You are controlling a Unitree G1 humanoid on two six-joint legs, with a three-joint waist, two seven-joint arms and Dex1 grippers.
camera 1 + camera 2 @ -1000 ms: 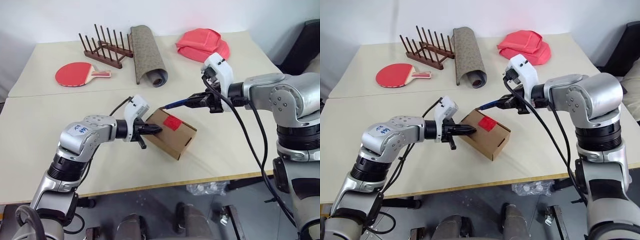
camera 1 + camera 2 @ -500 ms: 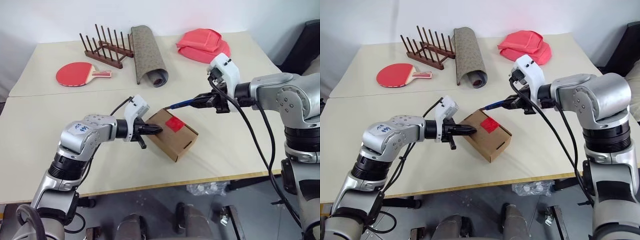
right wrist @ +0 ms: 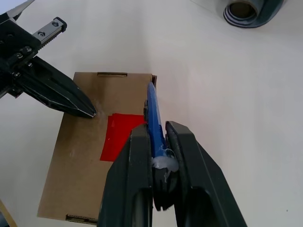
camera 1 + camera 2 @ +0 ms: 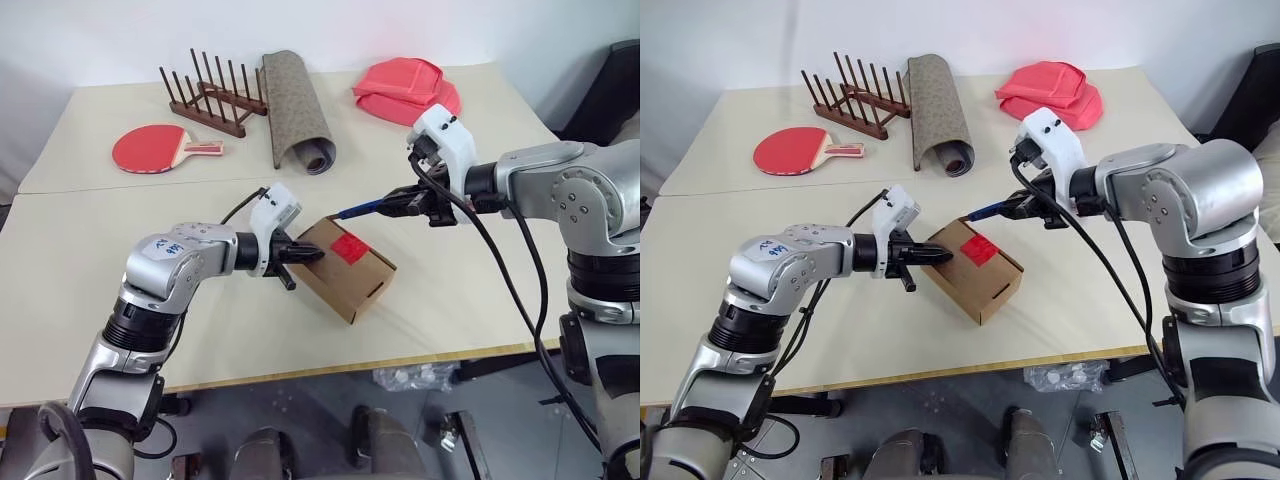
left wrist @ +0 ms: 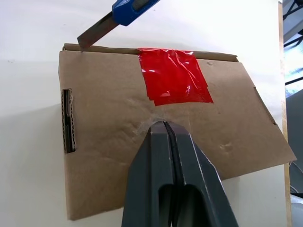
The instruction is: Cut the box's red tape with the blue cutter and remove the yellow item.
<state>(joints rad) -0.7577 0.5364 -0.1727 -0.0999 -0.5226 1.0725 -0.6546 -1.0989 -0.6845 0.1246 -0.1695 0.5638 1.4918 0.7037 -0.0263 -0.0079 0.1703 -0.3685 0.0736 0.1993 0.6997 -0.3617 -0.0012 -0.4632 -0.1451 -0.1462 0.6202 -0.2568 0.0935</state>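
Box: the box (image 4: 345, 264) is lying on the table (image 4: 90, 270) under the tips of the left gripper (image 5: 164, 126), its fingers pressed shut and bearing down on the top flap, holding nothing.
Red tape: the red tape (image 5: 174, 75) is sitting just beyond those fingertips, whole and uncut.
Blue cutter: the blue cutter (image 3: 153, 117) is being clamped in the right gripper (image 3: 158, 135), its blade reaching the box's far edge beside the tape.
Just changed: over the last second the cutter has been drifting a little to the right; both hands are otherwise holding still, so the cut is not yet begun.
Hidden: the yellow item is presumably shut inside; whether the blade is touching cardboard is hard to tell.
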